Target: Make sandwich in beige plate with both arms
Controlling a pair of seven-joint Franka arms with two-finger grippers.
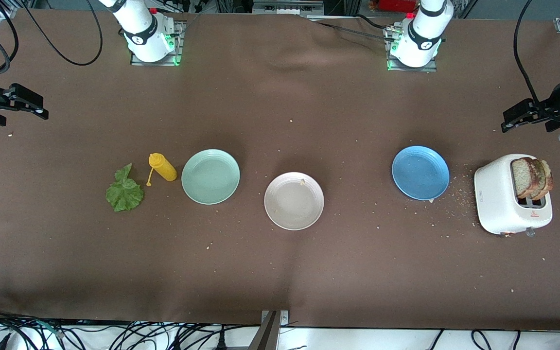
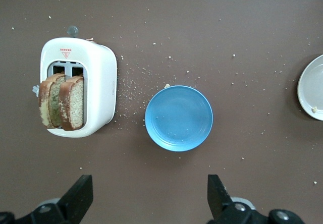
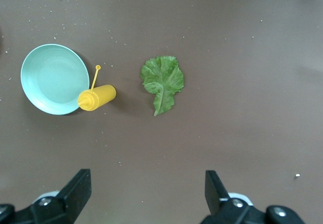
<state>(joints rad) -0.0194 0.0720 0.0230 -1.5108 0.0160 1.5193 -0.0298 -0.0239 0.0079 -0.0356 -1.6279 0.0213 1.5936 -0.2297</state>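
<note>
The round beige plate [image 1: 294, 200] lies bare mid-table; its edge also shows in the left wrist view [image 2: 313, 88]. Two brown bread slices [image 1: 532, 177] [image 2: 63, 108] stand upright in the slots of a white toaster [image 1: 501, 204] [image 2: 101, 82] at the left arm's end. A crinkled green lettuce leaf [image 1: 124, 192] [image 3: 162, 82] lies flat on the cloth at the right arm's end. My left gripper [image 1: 504, 122] [image 2: 150, 199] hangs open over bare cloth by the toaster. My right gripper [image 1: 43, 108] [image 3: 147, 196] hangs open over bare cloth by the lettuce. Neither holds anything.
A blue plate [image 1: 420, 172] [image 2: 178, 118] lies between the toaster and the beige plate. A mint-green plate [image 1: 210, 176] [image 3: 50, 77] and a yellow squeeze bottle [image 1: 163, 167] [image 3: 98, 98] on its side lie between the beige plate and the lettuce. Crumbs dot the brown cloth.
</note>
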